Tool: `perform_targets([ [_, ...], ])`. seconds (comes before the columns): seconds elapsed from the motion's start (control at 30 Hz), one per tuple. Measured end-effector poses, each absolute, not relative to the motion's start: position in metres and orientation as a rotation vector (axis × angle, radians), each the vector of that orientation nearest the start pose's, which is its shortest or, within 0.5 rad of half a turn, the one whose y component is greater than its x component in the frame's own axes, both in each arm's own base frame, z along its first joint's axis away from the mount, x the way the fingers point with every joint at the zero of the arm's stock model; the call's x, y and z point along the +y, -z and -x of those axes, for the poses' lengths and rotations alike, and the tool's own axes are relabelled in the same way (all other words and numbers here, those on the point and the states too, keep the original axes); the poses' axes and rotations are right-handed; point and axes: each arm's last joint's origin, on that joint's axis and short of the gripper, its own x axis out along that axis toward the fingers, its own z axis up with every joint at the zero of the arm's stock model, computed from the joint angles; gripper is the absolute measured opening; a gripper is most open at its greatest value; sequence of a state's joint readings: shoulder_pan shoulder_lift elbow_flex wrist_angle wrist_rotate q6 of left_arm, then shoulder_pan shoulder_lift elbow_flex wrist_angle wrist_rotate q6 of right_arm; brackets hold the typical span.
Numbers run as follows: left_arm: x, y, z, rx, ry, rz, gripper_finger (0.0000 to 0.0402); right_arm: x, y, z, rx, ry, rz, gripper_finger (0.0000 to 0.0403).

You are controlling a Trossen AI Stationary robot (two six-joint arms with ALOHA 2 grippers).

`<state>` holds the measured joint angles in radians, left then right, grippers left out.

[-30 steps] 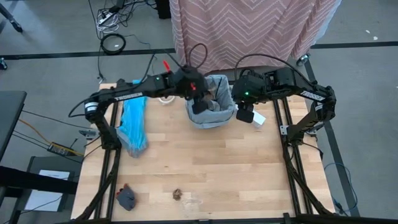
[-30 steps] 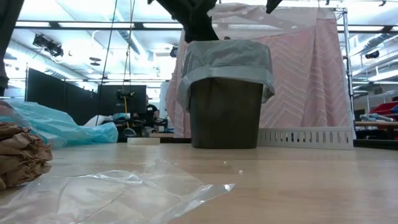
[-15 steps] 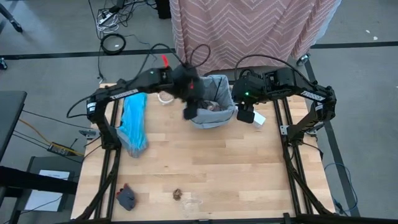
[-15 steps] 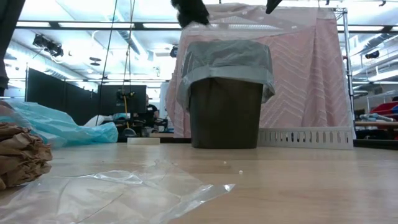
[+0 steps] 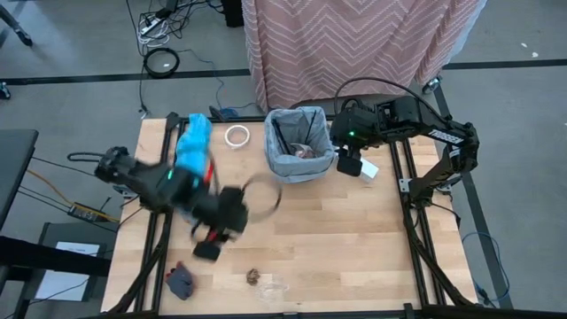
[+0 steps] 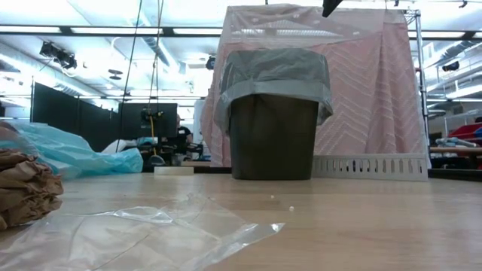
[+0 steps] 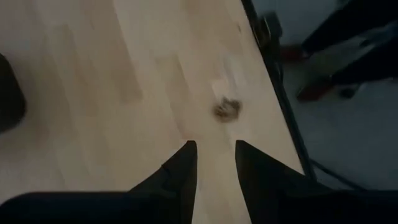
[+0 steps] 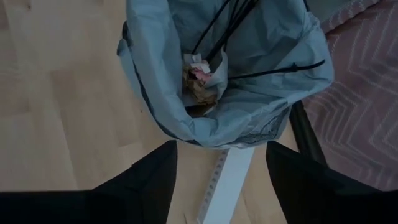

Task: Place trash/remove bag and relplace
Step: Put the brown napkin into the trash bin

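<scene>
The dark bin stands at the table's far middle, lined with the light grey bag, whose rim is folded over the bin's edge. Trash lies inside it: thin dark sticks and crumpled brown paper. My right gripper hovers open just right of the bin, and in its own view nothing is between the fingers. My left gripper is open over the near left of the table. A brown paper wad lies on the wood ahead of it. The turquoise-blue bag lies at the far left.
A white tape ring lies left of the bin and a long white box lies right of it. A dark lump, a small brown wad and clear plastic film sit near the front edge. A pink cloth hangs behind the table.
My left gripper has moved away from the bin's mouth and swung fast toward the table's near left, passing out of the low view. The bin, its grey bag and my right gripper have stayed where they were.
</scene>
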<state>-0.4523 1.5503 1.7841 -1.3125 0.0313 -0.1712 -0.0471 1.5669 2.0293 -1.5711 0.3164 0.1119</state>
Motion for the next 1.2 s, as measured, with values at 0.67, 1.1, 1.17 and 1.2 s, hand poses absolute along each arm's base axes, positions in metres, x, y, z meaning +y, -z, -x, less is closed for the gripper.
perform_targets([
  [0.67, -0.183, -0.2, -0.256, 0.845, 0.275, 0.357, 0.0118, -0.017, -0.444, -0.254, 1.093, 0.299, 0.015, 0.0267],
  [1.1, -0.192, -0.158, -0.27, 0.861, 0.216, 0.353, 0.0118, -0.011, -0.444, -0.254, 1.094, 0.261, -0.001, 0.0283],
  [1.17, -0.193, -0.15, -0.27, 0.885, 0.206, 0.352, 0.0118, -0.011, -0.444, -0.254, 1.094, 0.255, -0.003, 0.0281],
  [1.2, -0.194, -0.146, -0.27, 0.905, 0.205, 0.353, 0.0118, -0.01, -0.444, -0.254, 1.095, 0.253, -0.003, 0.0281],
])
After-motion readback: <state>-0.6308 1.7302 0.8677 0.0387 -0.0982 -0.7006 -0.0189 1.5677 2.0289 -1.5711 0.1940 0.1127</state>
